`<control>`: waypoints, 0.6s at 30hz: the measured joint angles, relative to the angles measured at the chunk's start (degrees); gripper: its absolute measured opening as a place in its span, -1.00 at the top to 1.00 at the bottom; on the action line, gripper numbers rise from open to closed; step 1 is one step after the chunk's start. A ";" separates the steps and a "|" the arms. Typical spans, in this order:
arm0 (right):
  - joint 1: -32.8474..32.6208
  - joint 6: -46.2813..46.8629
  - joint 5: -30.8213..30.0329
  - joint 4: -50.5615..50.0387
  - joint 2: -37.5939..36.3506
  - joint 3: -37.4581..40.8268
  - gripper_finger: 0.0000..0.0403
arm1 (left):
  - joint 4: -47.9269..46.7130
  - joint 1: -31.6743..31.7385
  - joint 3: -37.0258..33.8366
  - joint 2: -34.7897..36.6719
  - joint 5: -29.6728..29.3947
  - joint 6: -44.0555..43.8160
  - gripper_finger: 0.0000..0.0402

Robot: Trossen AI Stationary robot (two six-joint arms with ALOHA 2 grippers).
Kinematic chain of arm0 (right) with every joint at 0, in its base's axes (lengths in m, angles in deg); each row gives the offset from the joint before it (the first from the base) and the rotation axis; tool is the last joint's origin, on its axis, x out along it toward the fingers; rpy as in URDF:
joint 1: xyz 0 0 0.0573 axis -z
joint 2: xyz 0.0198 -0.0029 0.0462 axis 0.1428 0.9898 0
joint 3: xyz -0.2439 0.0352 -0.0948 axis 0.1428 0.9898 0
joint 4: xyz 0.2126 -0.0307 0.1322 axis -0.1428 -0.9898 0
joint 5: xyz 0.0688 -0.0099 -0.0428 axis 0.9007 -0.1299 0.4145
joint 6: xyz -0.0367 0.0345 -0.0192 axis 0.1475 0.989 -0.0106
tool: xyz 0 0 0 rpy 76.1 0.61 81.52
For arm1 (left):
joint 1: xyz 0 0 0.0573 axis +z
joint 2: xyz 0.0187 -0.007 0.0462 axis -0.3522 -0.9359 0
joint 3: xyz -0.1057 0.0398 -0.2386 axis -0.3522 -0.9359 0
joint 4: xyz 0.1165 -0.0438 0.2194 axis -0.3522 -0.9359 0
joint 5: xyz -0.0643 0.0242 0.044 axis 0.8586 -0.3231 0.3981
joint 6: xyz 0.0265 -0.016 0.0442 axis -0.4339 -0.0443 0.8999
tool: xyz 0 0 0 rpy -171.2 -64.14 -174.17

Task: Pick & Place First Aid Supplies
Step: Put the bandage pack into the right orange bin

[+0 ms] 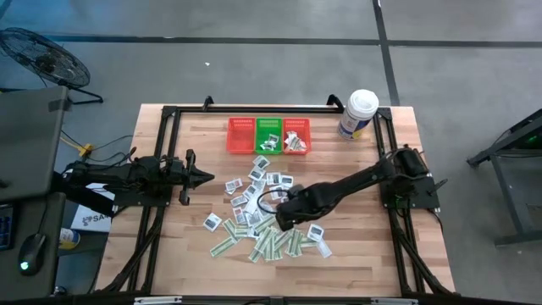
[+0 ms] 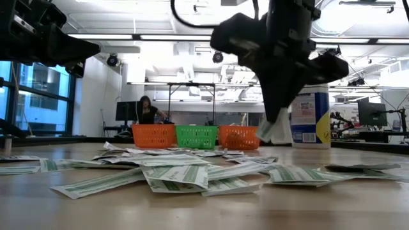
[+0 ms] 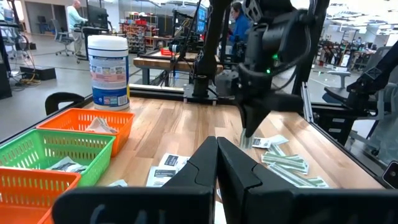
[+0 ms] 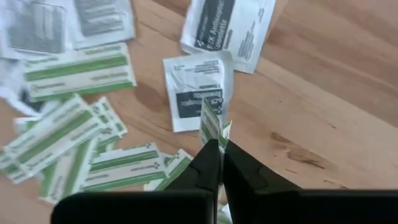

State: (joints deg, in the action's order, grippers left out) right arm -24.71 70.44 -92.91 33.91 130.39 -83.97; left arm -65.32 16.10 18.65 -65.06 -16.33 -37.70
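Observation:
Many first aid supplies (image 1: pixel 262 216), small white packets and green-and-white strips, lie flat and scattered on the wooden table (image 1: pixel 364 246). My right gripper (image 1: pixel 282 219) hangs over the near part of this pile, pointing down and shut on one green-and-white strip (image 4: pixel 211 123). In the low view that strip (image 2: pixel 276 131) is lifted above the packets lying on the table. My left gripper (image 1: pixel 207 176) waits shut and level at the table's left side, holding nothing. My right gripper pinches the green-and-white strip by one end (image 4: pixel 214 140) between its two fingers, coming from above and pointing steeply down. The strip sticks out past the fingertips, nearly edge-on in the wrist view. It is lifted clear of the table and the other packets.
At the far edge stand three small mesh baskets: red (image 1: pixel 241 135), green (image 1: pixel 269 135) and red (image 1: pixel 296 135), the last two holding a few packets. A white tub with a blue label (image 1: pixel 357 113) stands at the far right. The black frame rails (image 1: pixel 169 161) border the table.

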 joint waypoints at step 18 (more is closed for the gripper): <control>11.87 -15.73 -6.03 3.23 -5.95 -0.08 0.99 | 0.02 -0.01 0.00 0.01 0.00 0.01 0.99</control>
State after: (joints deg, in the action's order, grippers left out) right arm -12.84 54.70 -98.94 37.14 124.44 -84.04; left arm -65.31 16.08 18.65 -65.05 -16.33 -37.69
